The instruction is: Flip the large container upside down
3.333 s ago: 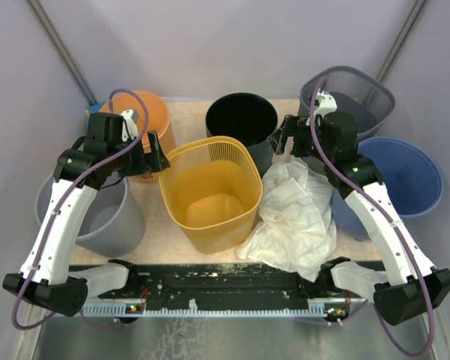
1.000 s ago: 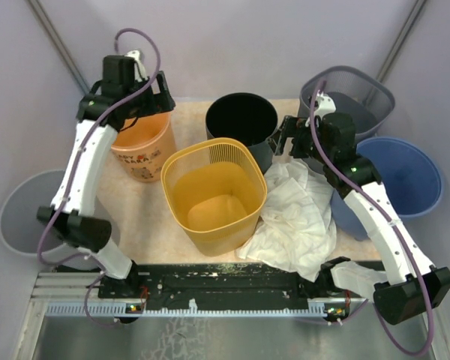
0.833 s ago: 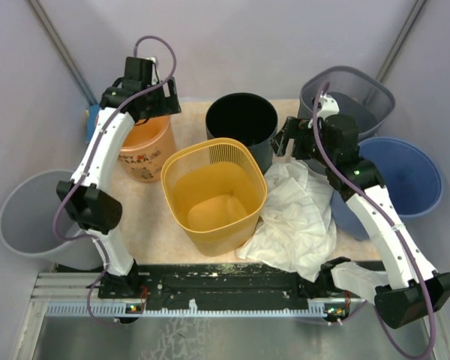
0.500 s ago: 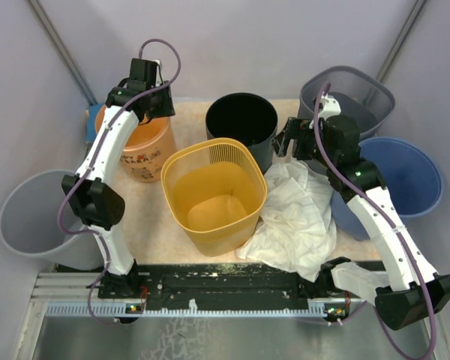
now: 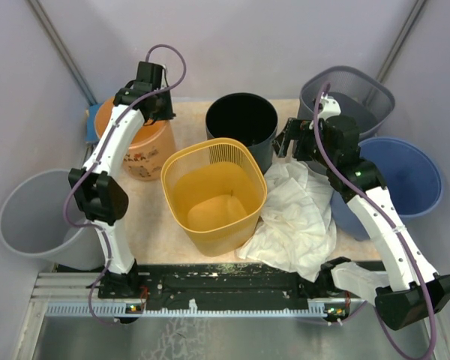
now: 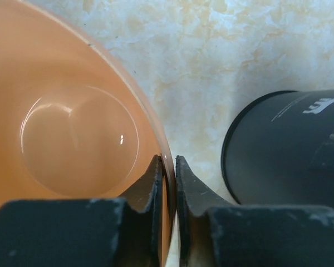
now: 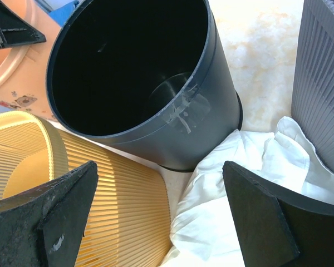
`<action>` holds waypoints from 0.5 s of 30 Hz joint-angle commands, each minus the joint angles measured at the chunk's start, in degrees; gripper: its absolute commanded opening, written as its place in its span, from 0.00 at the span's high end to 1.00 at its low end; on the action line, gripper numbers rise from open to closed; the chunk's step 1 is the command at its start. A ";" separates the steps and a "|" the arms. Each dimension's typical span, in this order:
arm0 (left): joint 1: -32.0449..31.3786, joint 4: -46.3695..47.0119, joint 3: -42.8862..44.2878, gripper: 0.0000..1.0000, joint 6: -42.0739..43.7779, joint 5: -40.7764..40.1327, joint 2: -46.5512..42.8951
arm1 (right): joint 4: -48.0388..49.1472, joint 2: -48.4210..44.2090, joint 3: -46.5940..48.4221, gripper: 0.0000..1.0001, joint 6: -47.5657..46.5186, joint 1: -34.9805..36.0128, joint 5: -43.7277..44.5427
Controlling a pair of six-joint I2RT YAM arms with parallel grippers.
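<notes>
Nearest the arm bases, a yellow slatted basket (image 5: pixel 181 217) stands upright on the tabletop (image 5: pixel 146 217), with a crumpled white cloth (image 5: pixel 296 217) lying against its right side. A grey bin (image 5: pixel 30 217) sits off the tabletop's left edge and a blue bin (image 5: pixel 409 176) off the right, both out of the way of the work.

Further back, the right tool (image 5: pixel 289 140) hangs released, its fingers spread wide just beside the black bin (image 5: pixel 264 154) and touching nothing. It looks parked clear of the other arm.

The orange container (image 5: pixel 139 154), which I take to be the task's thing, stands upright and mouth-up at the far left of the tabletop, near the black bin. The left tool (image 6: pixel 168 172) is clenched on its rim on the side facing the black bin, one finger inside the wall and one outside. Gripping the thin lip this way probably gives a firm edge hold from which the wrist can lift and roll the container over. It is not yet tipped.

Farthest back on the right stands a grey mesh bin (image 5: pixel 360 86).
</notes>
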 commanded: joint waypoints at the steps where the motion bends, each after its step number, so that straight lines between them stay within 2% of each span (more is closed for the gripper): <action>1: 0.06 0.84 1.02 0.94 0.45 1.73 0.14 | 1.35 -0.41 1.63 0.06 0.01 0.14 0.57; 3: 0.13 0.62 2.72 1.00 0.46 2.81 -0.15 | 1.19 -0.41 1.77 0.06 0.01 0.14 0.60; 6: 0.28 0.01 7.25 1.00 0.07 6.08 -0.65 | 1.10 -0.43 1.93 0.06 0.01 0.14 0.56; 9: 1.41 2.26 10.23 1.00 -2.49 12.91 -2.01 | 1.23 -0.52 1.86 0.06 0.22 0.14 0.55; 12: 3.94 9.16 8.34 1.00 -7.20 21.71 -4.77 | 1.43 -0.74 1.64 0.06 0.32 0.14 0.42; 15: 7.65 19.40 2.12 1.00 -14.29 29.33 -7.78 | 1.28 -0.99 1.52 0.06 0.30 0.14 0.62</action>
